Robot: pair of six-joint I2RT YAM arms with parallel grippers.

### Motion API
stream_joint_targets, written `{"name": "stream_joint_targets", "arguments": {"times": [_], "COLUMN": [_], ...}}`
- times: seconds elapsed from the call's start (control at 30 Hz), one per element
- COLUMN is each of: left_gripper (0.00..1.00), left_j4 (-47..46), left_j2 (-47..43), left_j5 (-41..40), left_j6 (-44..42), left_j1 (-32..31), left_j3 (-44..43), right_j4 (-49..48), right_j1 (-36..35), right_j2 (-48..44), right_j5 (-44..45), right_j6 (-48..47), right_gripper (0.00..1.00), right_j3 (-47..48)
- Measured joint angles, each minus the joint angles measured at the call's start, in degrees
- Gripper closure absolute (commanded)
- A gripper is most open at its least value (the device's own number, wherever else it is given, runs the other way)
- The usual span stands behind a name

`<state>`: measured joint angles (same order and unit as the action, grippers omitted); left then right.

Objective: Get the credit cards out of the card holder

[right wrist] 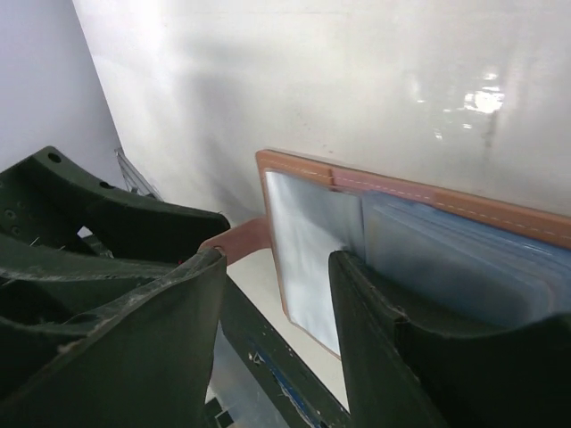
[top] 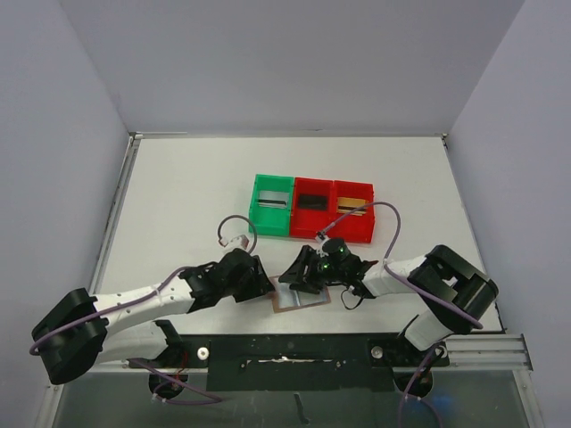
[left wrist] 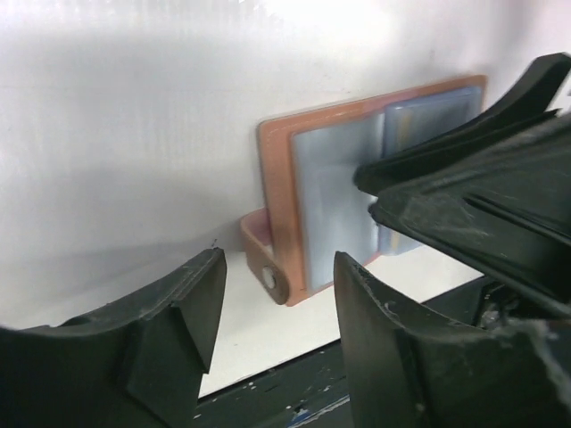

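Card holder [top: 299, 301], a small tan-brown leather wallet, is seen lying open and flat on the white table [top: 178, 196], close to the near edge and between the two arms. Its light blue lining is turned upward, and its little snap tab [left wrist: 268, 259] sticks out on the side toward the left arm.

The left gripper [top: 260, 287] is held low just beside the tab end. Its jaws are parted and nothing is gripped between them (only the tab, part of the wallet's edge and lining, and bare table show through the gap).

The right gripper [top: 308, 275] is held over the wallet from the far side. Its jaws are likewise spread with nothing caught between them. In the right wrist view one finger [right wrist: 393, 357] appears to rest on the blue lining, though contact cannot be confirmed.

Farther back, three small bins are lined up side by side. A greyish card [top: 272, 203] lies in the green bin [top: 259, 218], a black card [top: 312, 201] in the middle red bin [top: 299, 227], and a gold card [top: 354, 211] in the right red bin [top: 368, 234].
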<state>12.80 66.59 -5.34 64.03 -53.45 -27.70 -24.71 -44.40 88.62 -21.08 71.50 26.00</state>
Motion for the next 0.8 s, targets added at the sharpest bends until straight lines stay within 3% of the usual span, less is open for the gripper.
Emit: {"name": "stream_joint_targets", "arguments": {"times": [0.23,0.4,0.57,0.8], "left_gripper": [0.44,0.57,0.67,0.74], "left_j4": [-6.47,-8.26,-9.25,-9.49], "left_j2": [1.25,7.87,11.26,13.25], "left_j5": [0.09,0.74,0.79,1.36], "left_j6": [0.35,0.7,0.28,-1.07], "left_j1": [-0.02,-0.07,-0.55,-1.16], "left_j3": [0.52,-0.94,-2.64,-3.87], "right_j4": [-1.75,2.34,10.03,24.37], "right_j1": [0.61,0.96,4.57,7.3], "right_j2": [-0.5,-6.25,-18.71,-30.27], "right_j5": [0.33,3.69,7.28,12.87], "right_j6": [1.27,1.79,0.37,-2.97], "right_gripper": [0.57,0.55,0.52,0.52], "right_j3": [-1.49,-2.01,-3.91,-4.13]}}
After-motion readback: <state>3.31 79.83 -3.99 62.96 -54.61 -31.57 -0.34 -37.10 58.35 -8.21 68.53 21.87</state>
